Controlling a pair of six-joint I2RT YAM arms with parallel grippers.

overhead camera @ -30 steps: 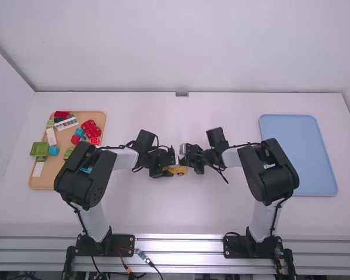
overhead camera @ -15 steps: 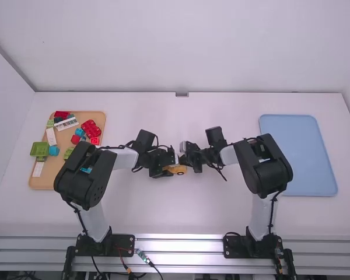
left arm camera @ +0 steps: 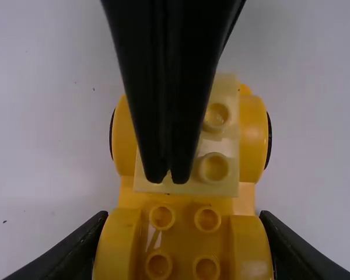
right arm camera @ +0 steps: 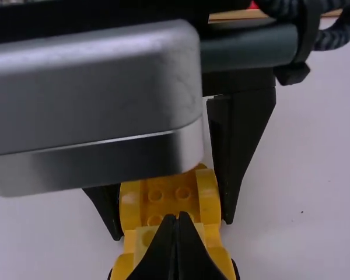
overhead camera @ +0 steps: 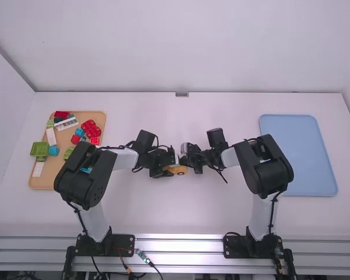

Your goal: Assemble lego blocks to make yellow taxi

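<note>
Left hand (left arm camera: 184, 217) first: its fingers are closed on the sides of the taxi's yellow body (left arm camera: 186, 233), gripping it by the sides at one end. Just beyond those fingers, a pale yellow block (left arm camera: 221, 140) sits on the body, over the wheeled end. Right hand (left arm camera: 168, 174) has its two tips together, nothing between them, right over that block. I'd guess it's there to press; with the fingers covering part of the block, I can't swear it's fully seated.

So the base looks made and one piece is on it. What's left, I reckon, is making sure of that block, then maybe a topping piece.

Well left of the left hand, a plain side wall (overhead camera: 6, 116) rises by the white bench (overhead camera: 210, 216). Nearer it lies a tan tray (overhead camera: 45, 184) with green pieces (overhead camera: 39, 149), blue ones (overhead camera: 53, 150) and red ones (overhead camera: 90, 128). Past both hands stands a pale back wall (overhead camera: 181, 46). Well right of the right hand lies a blue tray (overhead camera: 297, 154), probably for the finished taxi.
</note>
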